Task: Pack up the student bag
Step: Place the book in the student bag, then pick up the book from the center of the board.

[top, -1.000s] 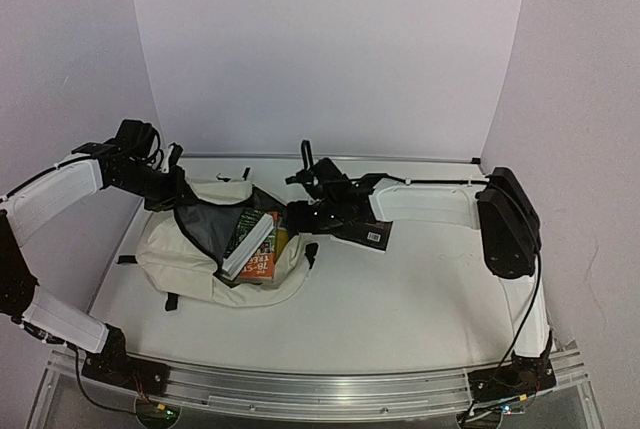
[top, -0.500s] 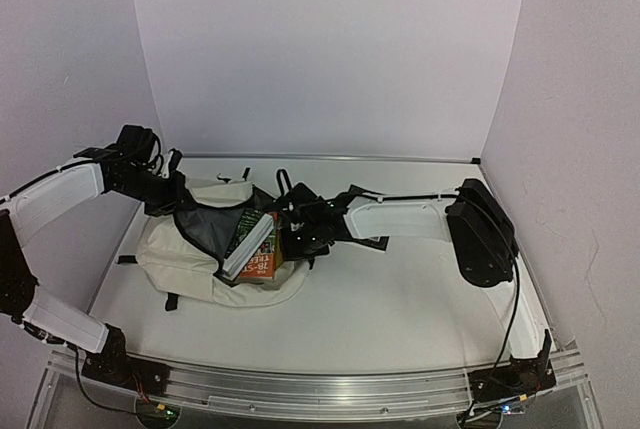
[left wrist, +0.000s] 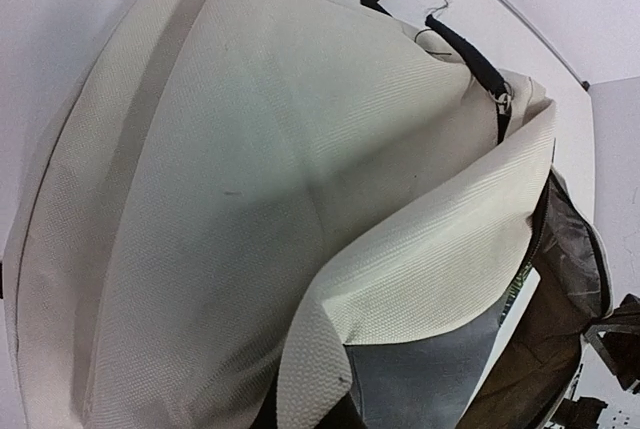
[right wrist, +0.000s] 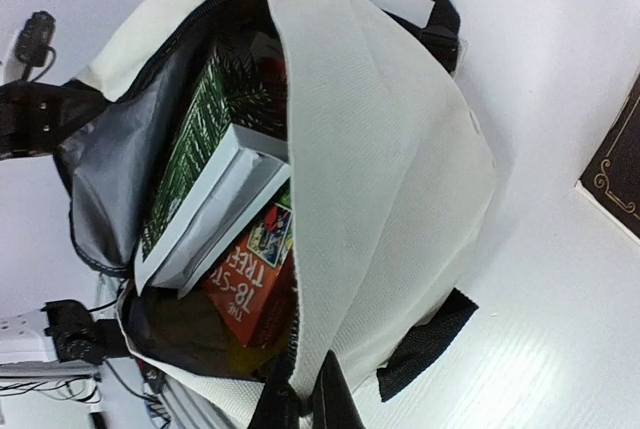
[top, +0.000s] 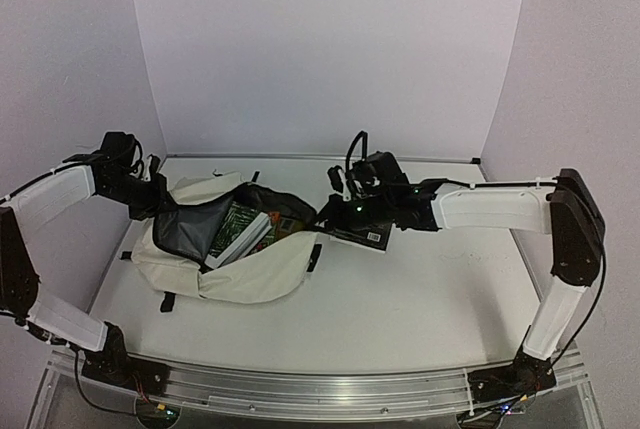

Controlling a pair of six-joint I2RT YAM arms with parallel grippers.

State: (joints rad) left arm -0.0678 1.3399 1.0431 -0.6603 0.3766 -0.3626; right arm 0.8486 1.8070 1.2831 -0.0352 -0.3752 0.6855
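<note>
White table, lilac walls. student bag lies open left of centre, books inside. left gripper pinches its left rim, right gripper its right rim, both clamped on fabric.

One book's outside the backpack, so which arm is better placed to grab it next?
Probably right. The right arm ends beside the dark book on the table, outside the student bag. The left arm is at the bag's left end, jaws shut on its left rim. The right must release the bag first.
</note>
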